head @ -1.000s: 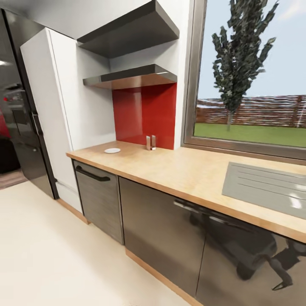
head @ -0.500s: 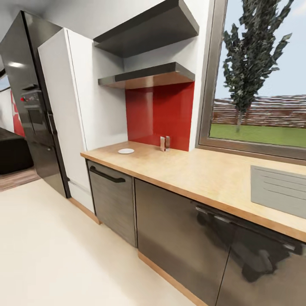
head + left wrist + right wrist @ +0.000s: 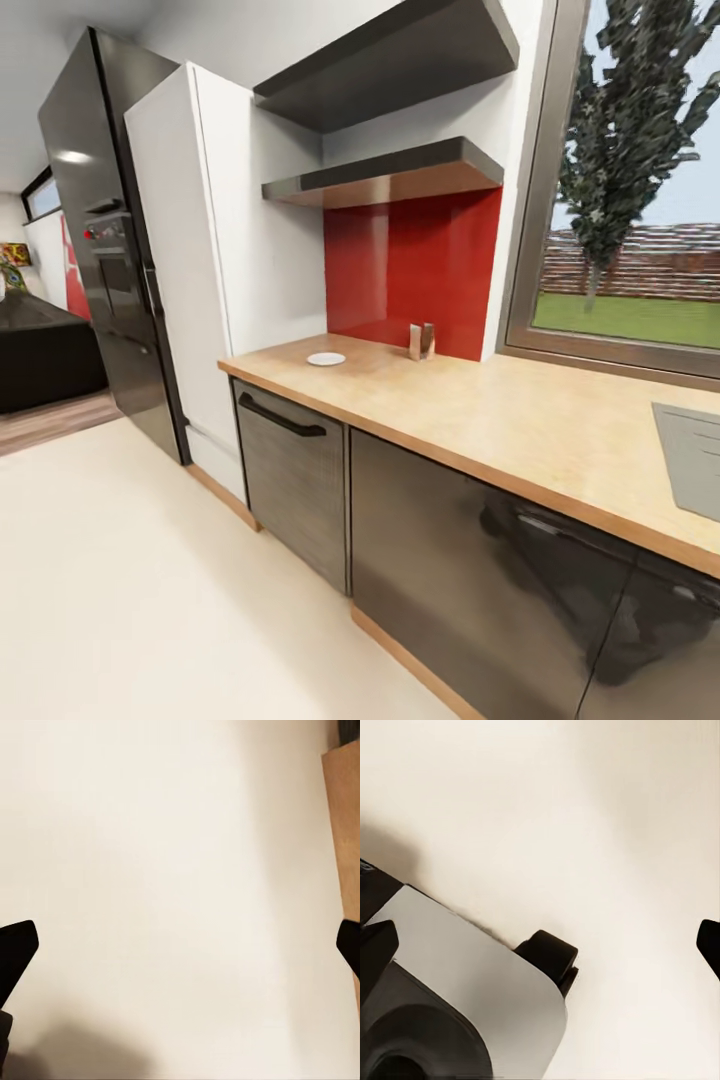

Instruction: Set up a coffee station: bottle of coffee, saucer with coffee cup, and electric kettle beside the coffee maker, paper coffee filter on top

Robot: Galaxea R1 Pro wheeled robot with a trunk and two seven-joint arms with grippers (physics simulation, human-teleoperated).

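Left end effector (image 3: 180, 945): fingers spread wide, nothing between them, over cream floor (image 3: 150, 870); a wood-coloured strip (image 3: 343, 832) runs along one edge of that view. Right end effector (image 3: 540, 941): also spread wide and empty, over floor, with the robot's grey base (image 3: 457, 990) and a black caster (image 3: 547, 956) under it.

Head view: bench (image 3: 520, 420) runs from centre-left out to the near right. Saucer (image 3: 326, 359) sits on the bench's far left end, well apart from a small upright metal holder (image 3: 421, 341) standing against the red backsplash (image 3: 420, 270). Two dark shelves (image 3: 390, 175) hang above that corner; can't tell what is on them from this angle. Sink edge (image 3: 695, 450) at far right of the bench. Window (image 3: 630, 200) to the right, white tall cabinet (image 3: 200, 250) and black fridge (image 3: 100, 230) to the left. Dishwasher front (image 3: 295, 480) sits below the saucer.
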